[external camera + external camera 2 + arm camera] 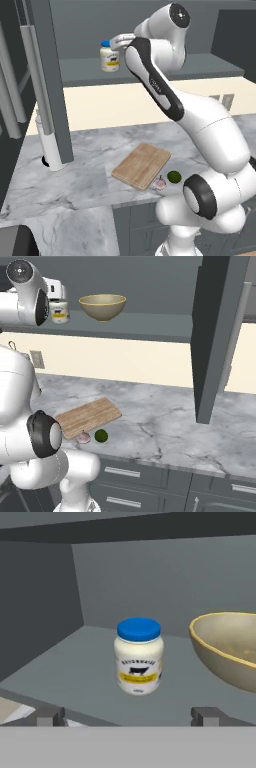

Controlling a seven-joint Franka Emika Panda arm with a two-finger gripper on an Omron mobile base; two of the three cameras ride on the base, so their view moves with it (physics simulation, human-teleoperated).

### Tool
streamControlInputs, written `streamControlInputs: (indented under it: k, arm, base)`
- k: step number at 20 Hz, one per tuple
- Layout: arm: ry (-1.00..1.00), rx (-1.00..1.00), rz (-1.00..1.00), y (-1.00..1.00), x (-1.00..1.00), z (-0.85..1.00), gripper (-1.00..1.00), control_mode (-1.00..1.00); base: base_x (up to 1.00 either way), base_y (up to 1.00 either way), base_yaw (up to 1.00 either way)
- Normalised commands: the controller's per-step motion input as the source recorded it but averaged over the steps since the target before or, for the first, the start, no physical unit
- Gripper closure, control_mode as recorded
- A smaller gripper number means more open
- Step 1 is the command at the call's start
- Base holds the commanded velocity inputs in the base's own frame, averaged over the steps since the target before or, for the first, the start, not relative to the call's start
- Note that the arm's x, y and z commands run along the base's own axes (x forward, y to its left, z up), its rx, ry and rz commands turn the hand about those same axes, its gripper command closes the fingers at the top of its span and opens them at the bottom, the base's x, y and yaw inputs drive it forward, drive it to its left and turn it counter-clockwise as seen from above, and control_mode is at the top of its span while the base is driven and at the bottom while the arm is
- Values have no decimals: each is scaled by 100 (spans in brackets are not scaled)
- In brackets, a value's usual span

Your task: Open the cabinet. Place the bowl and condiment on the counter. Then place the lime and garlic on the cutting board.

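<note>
Hand view – arm raised to the cabinet [40,612] shelf, claw [127,716] spread wide before the condiment [138,657].

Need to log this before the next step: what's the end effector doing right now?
End effector: open, holding nothing, fingertips spread wide in front of the condiment on the cabinet shelf.
</note>
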Motion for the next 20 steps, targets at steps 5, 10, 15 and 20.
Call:
streamControlInputs:
  k: [5,10,15,20]
  arm:
    - [3,0,0,1,15,0,-100,-100]
    - [1,0,0,14,0,0,-100,-100]
    - [4,0,0,4,0,-5,-100,-100]
    - [3,0,0,0,6,-12,-100,-100]
  base:
    - [0,0,0]
    - [0,0,0]
    - [0,0,0]
    - [0,0,0]
